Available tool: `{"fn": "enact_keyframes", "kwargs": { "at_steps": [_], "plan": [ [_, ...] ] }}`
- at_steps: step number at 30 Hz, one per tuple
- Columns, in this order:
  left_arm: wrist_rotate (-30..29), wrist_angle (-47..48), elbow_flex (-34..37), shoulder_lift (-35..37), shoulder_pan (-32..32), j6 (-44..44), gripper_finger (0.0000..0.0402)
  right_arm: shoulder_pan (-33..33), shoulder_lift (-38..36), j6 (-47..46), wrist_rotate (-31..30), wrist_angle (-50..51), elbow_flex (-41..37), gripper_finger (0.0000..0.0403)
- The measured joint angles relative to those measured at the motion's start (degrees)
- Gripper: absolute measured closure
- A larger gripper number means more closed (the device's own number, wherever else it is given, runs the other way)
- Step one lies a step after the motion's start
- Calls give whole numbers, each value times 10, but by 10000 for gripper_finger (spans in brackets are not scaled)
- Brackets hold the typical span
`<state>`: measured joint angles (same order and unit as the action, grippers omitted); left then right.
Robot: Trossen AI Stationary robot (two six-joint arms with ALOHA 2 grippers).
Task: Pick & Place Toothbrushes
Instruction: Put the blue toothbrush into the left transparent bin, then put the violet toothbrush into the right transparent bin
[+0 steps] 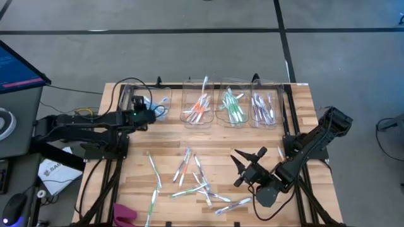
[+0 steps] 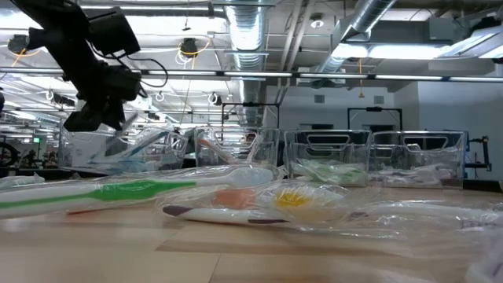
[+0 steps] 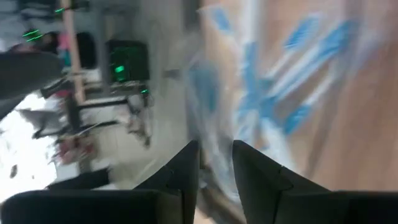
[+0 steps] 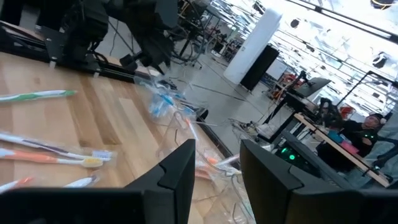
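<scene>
The left gripper hangs over the leftmost clear bin at the table's far edge. Its fingers stand a narrow gap apart; blue toothbrushes lie blurred just beyond the tips. Whether a brush is pinched between them cannot be told. The position suits a drop into that bin, which appears to take the blue ones.

The right gripper hovers above the table's near half, fingers parted and holding nothing. Loose toothbrushes lie scattered on the wooden table near its tips, some crossing each other. It appears placed to choose the next one.

Bins, counted away from the left gripper's fingers:
- second bin: orange-red brushes, leaning against the wall;
- third bin: green brushes;
- fourth bin: purple brushes.

Sorting by colour appears to be the scheme. A good number of brushes remain unsorted on the table.
</scene>
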<state>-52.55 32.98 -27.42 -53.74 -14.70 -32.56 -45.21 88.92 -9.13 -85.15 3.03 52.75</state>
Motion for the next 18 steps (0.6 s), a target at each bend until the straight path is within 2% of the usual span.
{"fn": "enact_keyframes", "kwargs": {
  "at_steps": [2,10,18],
  "plan": [
    [16,1,0,-11,0,1,311,0,0,0,7,0,0,283],
    [15,0,0,-20,0,17,311,0,0,0,18,0,0,283],
    [-15,0,-3,-9,18,18,311,0,0,1,18,0,0,283]
  ]
}}
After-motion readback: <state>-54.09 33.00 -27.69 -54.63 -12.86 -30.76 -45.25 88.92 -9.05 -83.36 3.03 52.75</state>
